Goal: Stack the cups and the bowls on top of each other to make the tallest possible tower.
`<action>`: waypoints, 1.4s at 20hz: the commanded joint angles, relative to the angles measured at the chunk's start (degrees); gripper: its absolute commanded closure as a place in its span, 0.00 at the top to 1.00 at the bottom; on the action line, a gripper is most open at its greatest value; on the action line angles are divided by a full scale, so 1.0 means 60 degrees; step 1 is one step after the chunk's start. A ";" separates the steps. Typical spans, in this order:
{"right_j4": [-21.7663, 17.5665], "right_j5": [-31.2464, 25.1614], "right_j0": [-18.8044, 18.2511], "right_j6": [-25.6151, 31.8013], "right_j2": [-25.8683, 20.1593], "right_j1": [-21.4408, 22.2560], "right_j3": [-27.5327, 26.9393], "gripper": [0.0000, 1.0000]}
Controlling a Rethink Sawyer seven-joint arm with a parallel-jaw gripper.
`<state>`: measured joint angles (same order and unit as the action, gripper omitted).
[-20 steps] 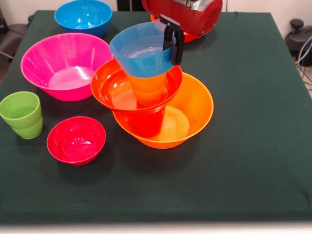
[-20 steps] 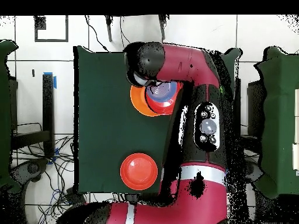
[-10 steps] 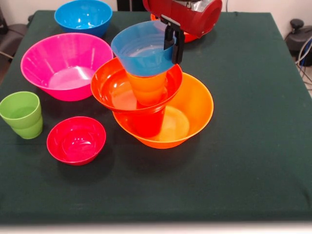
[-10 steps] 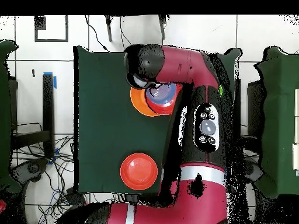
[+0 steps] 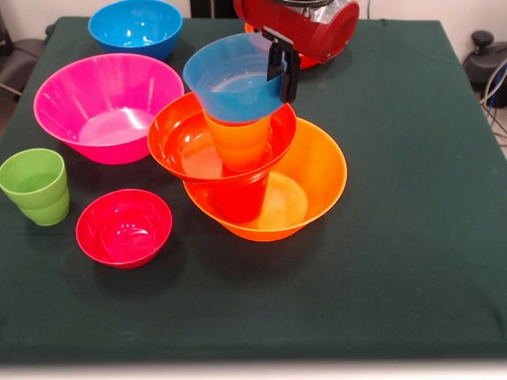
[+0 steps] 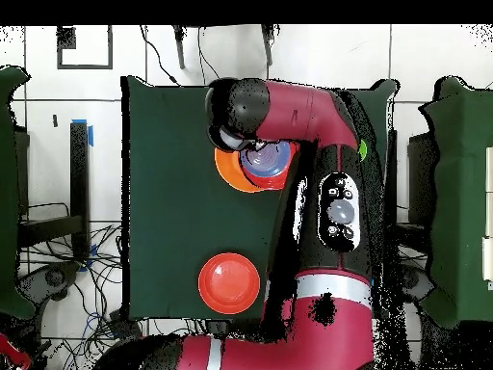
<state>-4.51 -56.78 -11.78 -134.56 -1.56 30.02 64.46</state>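
The tower stands mid-table. Its base is the widest orange bowl (image 5: 317, 178), with a red-orange cup (image 5: 238, 199) standing in it. On that cup rests a red-orange bowl (image 5: 181, 144), and an orange cup (image 5: 238, 142) stands inside that bowl. A light blue bowl (image 5: 230, 85) sits tilted at the orange cup's mouth. My gripper (image 5: 281, 83) is shut on the blue bowl's right rim, one finger inside and one outside. In the overhead view the arm (image 6: 289, 106) covers the gripper, and the blue bowl (image 6: 267, 159) shows over the orange bowl (image 6: 227, 171).
A pink bowl (image 5: 107, 103) and a second blue bowl (image 5: 135, 25) sit at the left rear. The green cup (image 5: 36, 186) and a crimson bowl (image 5: 123, 227) stand at the front left. A red-orange bowl (image 6: 229, 282) lies apart near the robot's base.
The gripper and the blue bowl have shifted slightly to the right over the orange cup. Everything else is still.
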 commanded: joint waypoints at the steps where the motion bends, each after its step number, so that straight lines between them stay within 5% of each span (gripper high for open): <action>1: -0.0614 0.0180 -0.0146 0.1729 -0.0849 -0.0159 0.0629 0.00; 28: -0.0772 -0.0070 -0.0216 0.1910 -0.0915 -0.0187 0.0249 0.00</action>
<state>-5.44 -56.78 -11.91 -134.56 -1.86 30.02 64.62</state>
